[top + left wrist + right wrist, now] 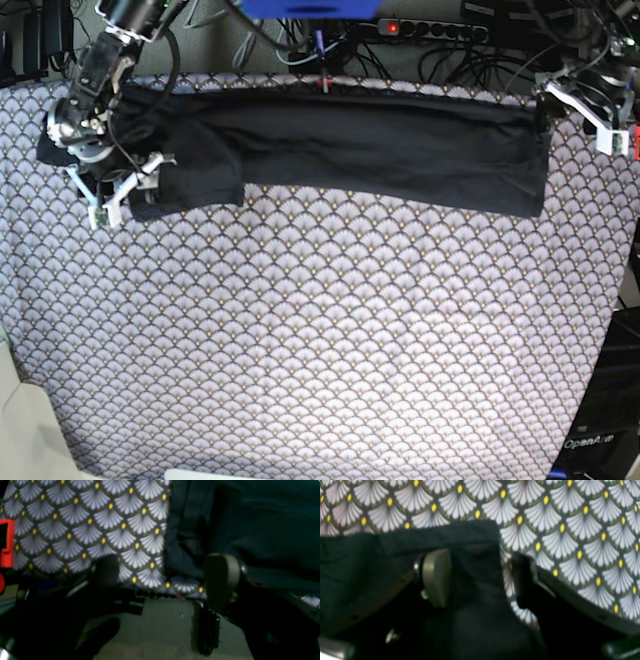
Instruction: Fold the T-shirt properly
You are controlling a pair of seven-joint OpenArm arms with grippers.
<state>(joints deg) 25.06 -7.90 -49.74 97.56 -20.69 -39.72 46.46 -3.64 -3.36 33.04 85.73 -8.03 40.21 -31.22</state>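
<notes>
The black T-shirt point(380, 145) lies as a long band along the far edge of the table, with a lump of cloth at its left end. My right gripper point(120, 190) stands open at that left end. In the right wrist view its tan pad point(436, 577) rests over the T-shirt point(470, 610), its dark finger point(523, 580) is over the tablecloth, and the cloth's edge runs between them. My left gripper point(585, 112) stands open at the shirt's right end. There, the T-shirt point(250, 525) edge lies between the left gripper's fingers point(221, 577).
The fan-patterned tablecloth point(320, 350) covers the whole table. A power strip point(420, 28) and cables run behind the far edge, with a blue part point(310, 8) above. A red piece point(6, 542) shows at the left of the left wrist view, and the floor point(162, 620) shows below the table edge.
</notes>
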